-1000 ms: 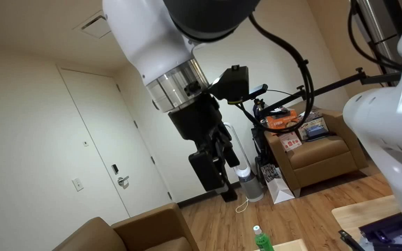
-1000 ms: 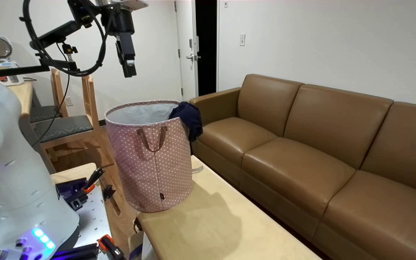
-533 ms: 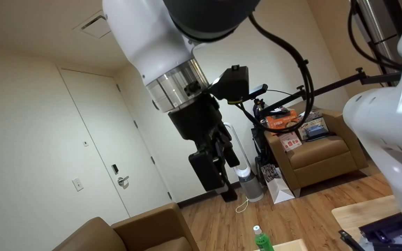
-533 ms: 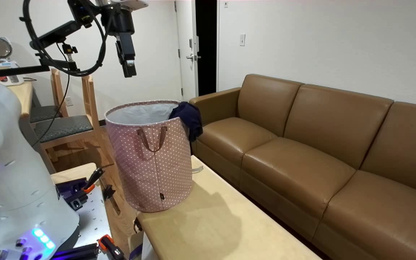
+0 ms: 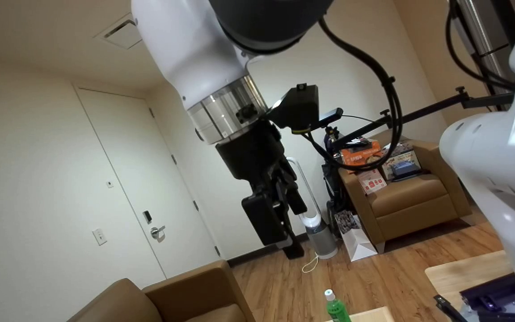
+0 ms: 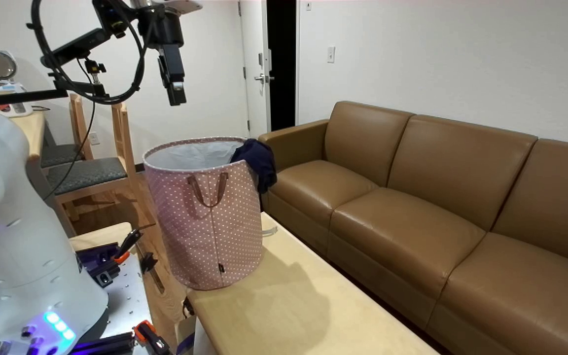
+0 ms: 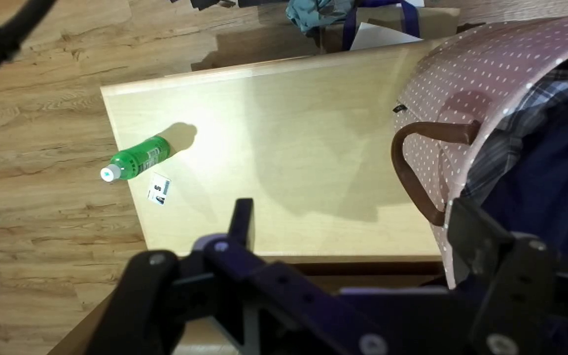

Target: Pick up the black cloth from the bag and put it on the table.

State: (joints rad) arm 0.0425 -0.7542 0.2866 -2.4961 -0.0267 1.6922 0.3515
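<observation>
A dark navy, nearly black cloth [image 6: 259, 162] hangs over the rim of the pink polka-dot bag [image 6: 205, 222]. In the wrist view the dark cloth [image 7: 555, 172] lies in the bag [image 7: 506, 59] at the right, beside a grey plaid cloth [image 7: 543, 106]. The bag stands on the light wood table [image 6: 308, 305], which fills the middle of the wrist view [image 7: 313, 128]. My gripper [image 7: 355, 222] is open and empty, with its fingers wide apart. In both exterior views it hangs in the air [image 5: 282, 232]; it is above the bag's height [image 6: 175, 93].
A green bottle [image 7: 143, 157] stands near the table's end, beside a small white card [image 7: 159, 188]. A brown sofa [image 6: 392, 222] runs along the table. The bag's brown handle [image 7: 412, 172] sticks out toward the table. Chairs [image 6: 87, 172] stand behind the bag.
</observation>
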